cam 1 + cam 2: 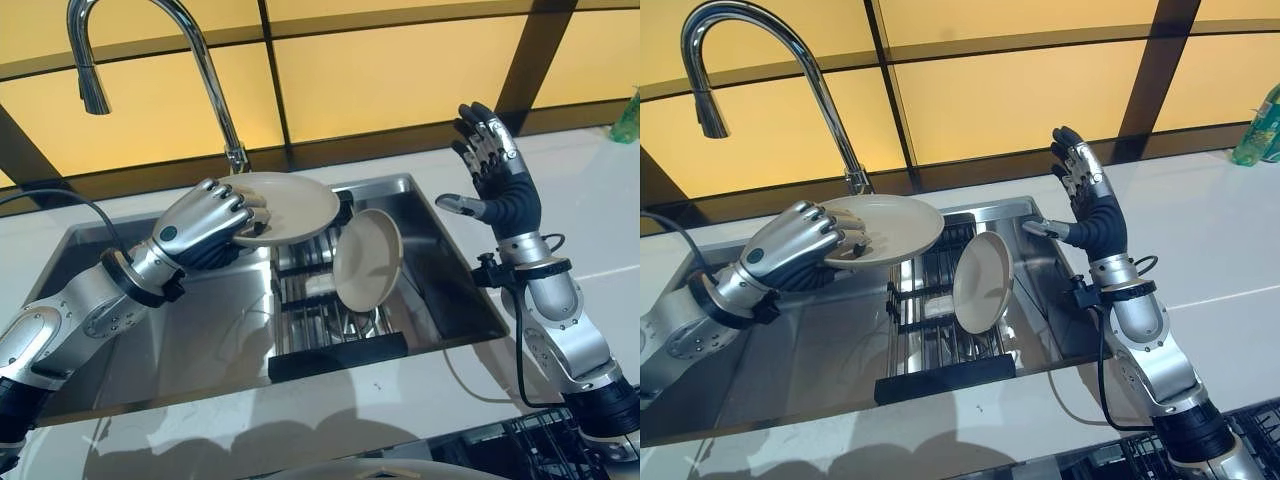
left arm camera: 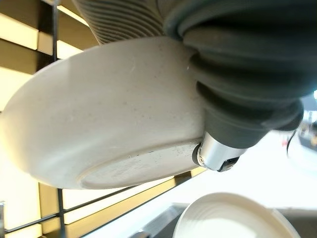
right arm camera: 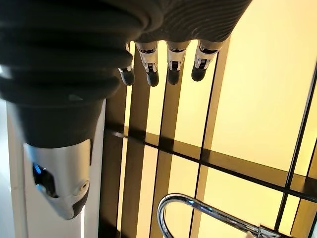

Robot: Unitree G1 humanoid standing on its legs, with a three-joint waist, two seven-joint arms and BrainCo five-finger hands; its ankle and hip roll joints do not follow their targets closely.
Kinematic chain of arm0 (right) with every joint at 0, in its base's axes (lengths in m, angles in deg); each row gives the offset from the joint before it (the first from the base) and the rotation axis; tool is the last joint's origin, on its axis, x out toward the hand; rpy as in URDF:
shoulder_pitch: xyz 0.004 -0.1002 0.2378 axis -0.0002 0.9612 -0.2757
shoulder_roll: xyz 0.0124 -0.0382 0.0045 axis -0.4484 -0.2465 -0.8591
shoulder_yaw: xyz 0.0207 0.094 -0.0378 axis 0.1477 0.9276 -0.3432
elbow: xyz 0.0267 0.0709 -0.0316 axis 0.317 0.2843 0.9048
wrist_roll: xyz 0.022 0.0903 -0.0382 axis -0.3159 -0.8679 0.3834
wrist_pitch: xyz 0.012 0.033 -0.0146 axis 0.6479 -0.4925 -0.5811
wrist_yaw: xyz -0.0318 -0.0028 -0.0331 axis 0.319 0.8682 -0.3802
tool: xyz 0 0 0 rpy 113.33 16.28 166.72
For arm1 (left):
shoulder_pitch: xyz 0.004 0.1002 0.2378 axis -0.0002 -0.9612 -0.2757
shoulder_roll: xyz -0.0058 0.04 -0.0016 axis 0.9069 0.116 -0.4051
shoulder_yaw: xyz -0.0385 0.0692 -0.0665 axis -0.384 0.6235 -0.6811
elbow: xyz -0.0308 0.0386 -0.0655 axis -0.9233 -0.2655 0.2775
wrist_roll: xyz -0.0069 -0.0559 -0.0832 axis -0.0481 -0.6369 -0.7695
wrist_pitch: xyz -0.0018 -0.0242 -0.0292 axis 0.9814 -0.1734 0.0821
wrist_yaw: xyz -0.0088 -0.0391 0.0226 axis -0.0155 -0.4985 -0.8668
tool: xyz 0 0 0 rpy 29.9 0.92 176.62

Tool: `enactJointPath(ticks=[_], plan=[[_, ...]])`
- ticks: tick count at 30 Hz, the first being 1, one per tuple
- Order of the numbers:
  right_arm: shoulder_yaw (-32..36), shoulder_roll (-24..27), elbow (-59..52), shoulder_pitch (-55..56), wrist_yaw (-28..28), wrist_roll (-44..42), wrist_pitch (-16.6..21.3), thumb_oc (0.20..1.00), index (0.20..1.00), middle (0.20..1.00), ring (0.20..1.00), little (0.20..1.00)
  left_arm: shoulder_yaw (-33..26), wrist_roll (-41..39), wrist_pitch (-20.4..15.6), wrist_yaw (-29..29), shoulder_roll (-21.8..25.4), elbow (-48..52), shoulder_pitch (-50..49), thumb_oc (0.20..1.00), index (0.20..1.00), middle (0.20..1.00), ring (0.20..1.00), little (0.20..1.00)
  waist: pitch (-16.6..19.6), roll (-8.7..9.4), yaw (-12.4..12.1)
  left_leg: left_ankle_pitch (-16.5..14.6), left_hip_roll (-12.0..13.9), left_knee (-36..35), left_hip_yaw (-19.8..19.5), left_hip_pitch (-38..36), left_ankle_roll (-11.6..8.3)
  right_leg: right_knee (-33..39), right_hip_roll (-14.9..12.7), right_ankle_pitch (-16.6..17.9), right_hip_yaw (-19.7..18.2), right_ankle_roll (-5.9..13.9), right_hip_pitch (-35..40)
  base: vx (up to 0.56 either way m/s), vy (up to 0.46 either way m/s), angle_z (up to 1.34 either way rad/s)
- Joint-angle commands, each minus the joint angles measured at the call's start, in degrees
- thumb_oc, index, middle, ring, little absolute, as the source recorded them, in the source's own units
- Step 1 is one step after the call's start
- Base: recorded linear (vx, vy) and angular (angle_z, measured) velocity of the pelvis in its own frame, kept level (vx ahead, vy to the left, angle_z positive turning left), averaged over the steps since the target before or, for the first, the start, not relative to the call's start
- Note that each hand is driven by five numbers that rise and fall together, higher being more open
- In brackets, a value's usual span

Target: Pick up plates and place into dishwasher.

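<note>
My left hand [image 1: 208,222] is shut on a cream plate [image 1: 285,205], holding it nearly level above the sink [image 1: 200,330] just under the tap. The left wrist view shows the plate's underside [image 2: 109,114] close up, with my thumb pressed on it. A second cream plate [image 1: 367,258] stands on edge in the black rack [image 1: 335,320] inside the sink, and its rim [image 2: 233,218] shows in the left wrist view too. My right hand [image 1: 492,165] is raised over the sink's right edge, open with fingers [image 3: 171,62] straight and holding nothing.
A tall curved tap [image 1: 190,60] rises behind the sink. White counter [image 1: 590,210] runs to the right, with a green bottle [image 1: 1260,130] at its far end. A dishwasher rack [image 1: 540,440] shows at the lower right. Yellow panels form the back wall.
</note>
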State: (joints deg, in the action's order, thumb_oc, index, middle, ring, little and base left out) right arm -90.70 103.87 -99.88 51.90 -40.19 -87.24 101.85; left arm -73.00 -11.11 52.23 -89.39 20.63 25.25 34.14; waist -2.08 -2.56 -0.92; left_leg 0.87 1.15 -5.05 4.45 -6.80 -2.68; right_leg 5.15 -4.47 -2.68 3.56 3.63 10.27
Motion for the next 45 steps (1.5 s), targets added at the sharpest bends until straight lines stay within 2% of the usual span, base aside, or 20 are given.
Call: enactJointPath(ticks=[1,5,9,12,15,18,21,28,33,37,38,41,45], plan=[[-1.0,2.8,-4.2,-6.8,2.5,1.8,0.9,1.000,1.000,1.000,1.000,1.000,-0.3,-13.8,-0.2,5.2,-1.1,2.5,7.9,0.200,0.200,0.200,0.200,0.200,3.7,1.99,-1.0,-4.7,-1.0,0.5,-0.9,1.1,1.26,-0.8,-0.8,1.3,1.6,3.44,-4.8,-0.05,-0.007,0.04],[-2.8,3.3,-5.6,-9.0,7.1,3.3,-0.2,1.000,1.000,1.000,1.000,1.000,0.4,-19.3,1.2,9.6,-3.6,5.1,9.8,0.200,0.200,0.200,0.200,0.200,3.9,2.22,-1.2,-4.7,-1.1,0.5,-1.2,1.2,1.20,-0.9,-0.8,1.1,1.6,3.34,-4.7,-0.03,0.000,0.03],[-4.5,6.2,-6.6,-10.5,13.2,4.8,-1.4,1.000,1.000,1.000,1.000,1.000,0.4,-22.6,2.2,11.7,-3.6,5.7,10.8,0.200,0.200,0.200,0.200,0.200,4.1,2.46,-1.3,-4.7,-1.2,0.4,-1.4,1.1,1.11,-1.0,-0.7,1.0,1.7,3.29,-4.5,0.00,0.000,0.00],[-5.3,8.6,-7.7,-12.0,14.7,2.9,-1.1,1.000,1.000,1.000,1.000,1.000,0.3,-24.7,2.7,12.5,-3.0,6.1,11.1,0.200,0.200,0.200,0.200,0.200,4.3,2.71,-1.3,-4.6,-1.2,0.4,-1.5,1.1,1.15,-1.1,-0.6,0.9,1.6,3.18,-4.5,0.00,0.000,0.00],[-6.7,8.7,-8.5,-13.8,16.8,3.0,-1.0,1.000,1.000,1.000,1.000,1.000,1.0,-28.1,2.9,14.5,-3.4,6.5,11.8,0.200,0.200,0.200,0.200,0.200,4.2,2.80,-1.5,-4.5,-1.4,0.5,-2.0,1.1,1.27,-1.7,-0.4,0.6,1.4,2.95,-4.5,0.00,0.000,0.00],[-8.7,8.6,-9.4,-15.8,18.2,3.5,-1.3,1.000,1.000,1.000,1.000,1.000,2.1,-36.5,3.5,19.4,-4.6,7.5,12.6,0.200,0.200,0.200,0.200,0.200,4.1,2.90,-1.7,-4.5,-1.5,0.6,-2.4,1.1,1.40,-2.2,-0.3,0.2,1.4,2.75,-4.5,0.00,0.000,0.00],[-11.0,8.1,-10.0,-17.8,19.9,4.3,-1.8,1.000,1.000,1.000,1.000,1.000,3.2,-40.7,4.6,22.5,-6.5,9.6,13.5,0.200,0.200,0.200,0.200,0.200,4.1,2.92,-2.0,-4.5,-1.6,0.6,-2.8,1.0,1.38,-2.3,-0.3,0.0,1.5,2.65,-4.2,0.00,0.000,0.00],[-12.6,8.3,-10.0,-20.0,19.4,4.6,-1.3,1.000,1.000,1.000,1.000,1.000,5.0,-44.2,6.4,27.0,-7.5,9.6,15.4,0.200,0.200,0.200,0.200,0.200,4.3,2.99,-2.2,-4.7,-1.9,0.7,-3.1,0.9,1.49,-2.5,-0.5,-0.2,1.7,2.56,-3.9,0.00,0.000,0.00],[-11.6,10.2,-9.1,-19.8,18.8,11.4,-1.9,1.000,1.000,1.000,1.000,1.000,4.5,-46.5,6.6,30.7,-6.9,9.8,15.1,0.200,0.200,0.200,0.200,0.200,4.4,2.82,-2.2,-4.8,-2.1,0.9,-3.2,0.8,1.62,-2.5,-0.6,-0.2,1.6,2.54,-3.6,-0.01,0.019,0.06],[-8.9,14.6,-7.5,-18.8,16.7,19.7,-2.3,1.000,1.000,1.000,1.000,1.000,2.7,-47.7,6.0,31.5,-4.6,9.6,14.0,0.200,0.200,0.200,0.200,0.200,4.6,2.82,-2.0,-4.8,-2.1,0.9,-3.1,0.6,1.60,-2.5,-0.6,-0.2,1.5,2.60,-3.5,0.00,0.000,0.00],[-7.7,16.1,-7.1,-18.6,16.7,21.3,-3.4,1.000,1.000,1.000,1.000,1.000,1.8,-47.8,5.6,31.4,-3.9,9.6,13.6,0.200,0.200,0.200,0.200,0.200,4.7,2.83,-1.8,-4.8,-2.0,0.9,-3.0,0.6,1.60,-2.5,-0.6,-0.1,1.4,2.63,-3.5,0.00,0.000,0.00],[-5.4,18.2,-6.1,-17.8,17.0,22.7,-5.4,1.000,1.000,1.000,1.000,1.000,0.2,-48.5,4.0,31.8,-3.3,9.2,12.9,0.200,0.200,0.200,0.200,0.200,4.6,2.90,-1.7,-4.9,-2.1,0.9,-3.1,0.6,1.63,-2.7,-0.6,-0.2,1.3,2.58,-3.5,0.00,0.000,0.00],[-5.2,18.6,-3.4,-18.0,16.5,21.5,-6.7,1.000,1.000,1.000,1.000,1.000,-0.2,-47.9,3.2,32.0,-3.7,9.4,13.1,0.200,0.200,0.200,0.200,0.200,4.6,3.06,-1.8,-4.9,-2.1,0.8,-3.4,0.5,1.68,-2.8,-0.6,-0.2,1.2,2.55,-3.4,0.00,0.000,0.00]])
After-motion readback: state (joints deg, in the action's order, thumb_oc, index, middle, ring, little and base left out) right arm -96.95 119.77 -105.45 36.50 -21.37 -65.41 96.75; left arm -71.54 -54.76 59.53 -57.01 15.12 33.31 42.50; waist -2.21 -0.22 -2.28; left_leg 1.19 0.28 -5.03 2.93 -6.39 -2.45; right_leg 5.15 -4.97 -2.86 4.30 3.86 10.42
